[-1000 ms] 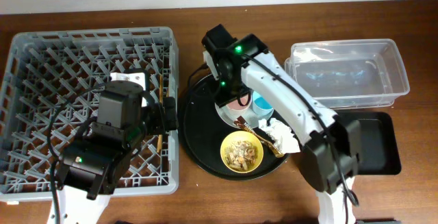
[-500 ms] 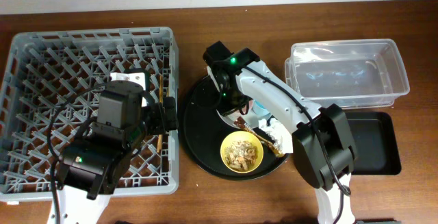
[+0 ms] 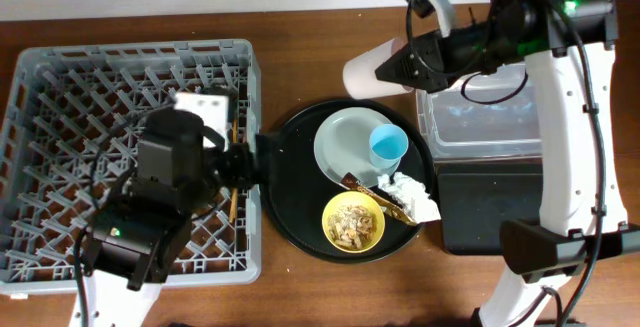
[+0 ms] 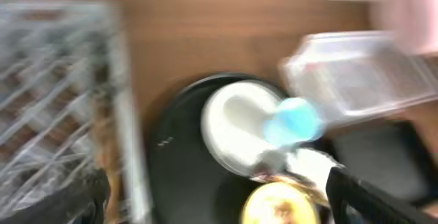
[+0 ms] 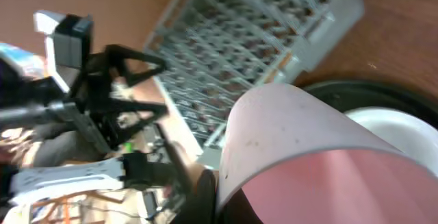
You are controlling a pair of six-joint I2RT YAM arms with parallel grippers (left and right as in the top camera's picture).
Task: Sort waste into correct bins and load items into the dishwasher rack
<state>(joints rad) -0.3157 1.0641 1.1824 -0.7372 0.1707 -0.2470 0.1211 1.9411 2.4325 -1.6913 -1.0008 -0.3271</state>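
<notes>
My left wrist view is all smear (the blue cup (image 4: 294, 120) a mere blob). Overhead, my left arm (image 3: 160, 197) covers the rack's (image 3: 60, 97) lower right; the pink cup (image 5: 308, 162) overruns the right wrist frame's bottom.

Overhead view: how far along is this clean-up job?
Early days. Done: one chopstick seems to lie in the rack. In hand: the jaws on the right arm hold the pink cup in the air. Left: plate, blue cup and bowl to load; napkin, wrapper and food scraps to bin. The clear tub and black tray look empty.
</notes>
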